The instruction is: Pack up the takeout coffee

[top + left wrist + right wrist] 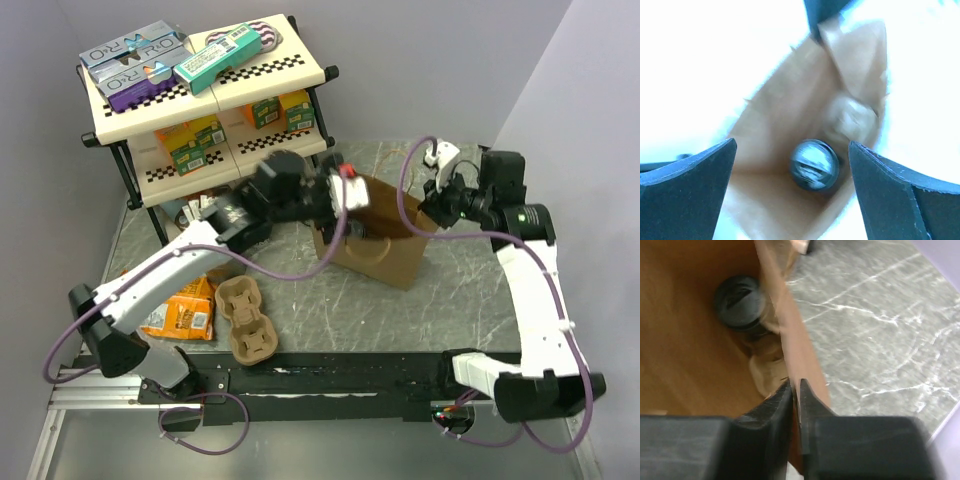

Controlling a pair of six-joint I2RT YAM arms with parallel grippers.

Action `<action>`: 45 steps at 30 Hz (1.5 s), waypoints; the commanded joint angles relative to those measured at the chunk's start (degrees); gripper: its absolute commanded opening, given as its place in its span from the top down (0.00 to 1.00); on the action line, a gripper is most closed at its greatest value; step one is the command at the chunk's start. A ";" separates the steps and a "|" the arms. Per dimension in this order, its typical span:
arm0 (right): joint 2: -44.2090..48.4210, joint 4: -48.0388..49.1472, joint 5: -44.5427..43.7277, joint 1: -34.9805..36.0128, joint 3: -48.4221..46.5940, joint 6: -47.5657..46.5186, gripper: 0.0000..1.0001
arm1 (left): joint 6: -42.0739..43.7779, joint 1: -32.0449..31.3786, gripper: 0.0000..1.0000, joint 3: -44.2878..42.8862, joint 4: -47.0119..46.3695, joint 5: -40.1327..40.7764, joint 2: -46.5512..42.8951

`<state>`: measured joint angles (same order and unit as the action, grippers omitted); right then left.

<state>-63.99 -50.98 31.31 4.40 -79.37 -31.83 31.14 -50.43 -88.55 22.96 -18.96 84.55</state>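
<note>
The takeout coffee stands at the bottom of the brown paper bag, its round black lid facing up. My left gripper hangs over the bag's mouth, open wide, with nothing between its fingers and the cup well below them. In the top view the left gripper is at the bag's left rim. My right gripper is shut on the bag's thin right wall, pinching it at the rim. From above, the right gripper sits at the bag's upper right corner.
A pulp cup carrier lies inside the bag, its other well next to the cup. Another brown pulp cup carrier and an orange snack packet lie at the front left. A two-level shelf of boxes stands at the back left.
</note>
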 commanded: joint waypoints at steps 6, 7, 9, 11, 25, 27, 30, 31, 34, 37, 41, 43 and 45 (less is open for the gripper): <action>-5.98 2.82 1.92 -1.94 -8.86 3.53 0.36 | -11.36 10.52 0.01 -6.82 4.27 10.87 -9.57; -5.80 2.90 1.30 -2.03 -9.65 3.88 0.33 | -11.88 11.84 0.01 -5.94 6.90 11.75 -11.67; -4.57 3.43 0.60 -2.29 -10.71 4.67 0.24 | -12.76 15.70 0.01 -3.75 9.89 12.02 -13.79; -2.65 4.04 -0.63 -2.82 -11.41 6.07 0.18 | -13.12 19.30 0.01 -2.07 14.29 11.32 -16.95; 7.38 9.58 -2.66 -3.09 -10.63 13.64 0.00 | -15.22 32.41 0.48 2.25 31.27 7.62 -11.09; 8.26 9.32 -2.83 -3.08 -9.75 13.73 0.00 | -16.80 33.91 0.50 2.07 30.31 7.88 -10.29; 8.97 9.23 -3.10 -3.09 -8.79 14.08 0.00 | -17.86 34.35 0.51 1.63 28.90 9.28 -8.97; 9.23 9.06 -2.75 -3.09 -8.69 14.17 0.00 | -18.04 34.44 0.52 1.02 28.81 9.47 -7.66; 9.32 8.88 -2.66 -3.09 -8.52 14.26 0.00 | -18.30 35.14 0.55 -1.79 29.33 10.78 -5.37; 9.23 8.53 -2.57 -3.00 -8.61 13.99 0.00 | -18.04 35.58 0.56 -4.08 30.56 10.53 -3.09; 8.79 8.09 -2.92 -3.08 -9.22 13.38 0.00 | -18.57 35.85 0.59 -4.79 31.44 10.78 -1.68; 8.70 7.92 -3.01 -3.09 -9.22 12.94 0.00 | -18.57 35.85 0.59 -4.61 31.53 11.22 -1.32; 8.62 7.83 -3.01 -3.00 -9.31 12.68 0.00 | -18.65 35.93 0.60 -4.61 32.41 11.67 -1.32</action>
<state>-55.33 -43.51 28.49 1.58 -87.72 -19.20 13.93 -14.74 -91.37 53.69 -8.73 83.22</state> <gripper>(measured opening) 0.997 0.412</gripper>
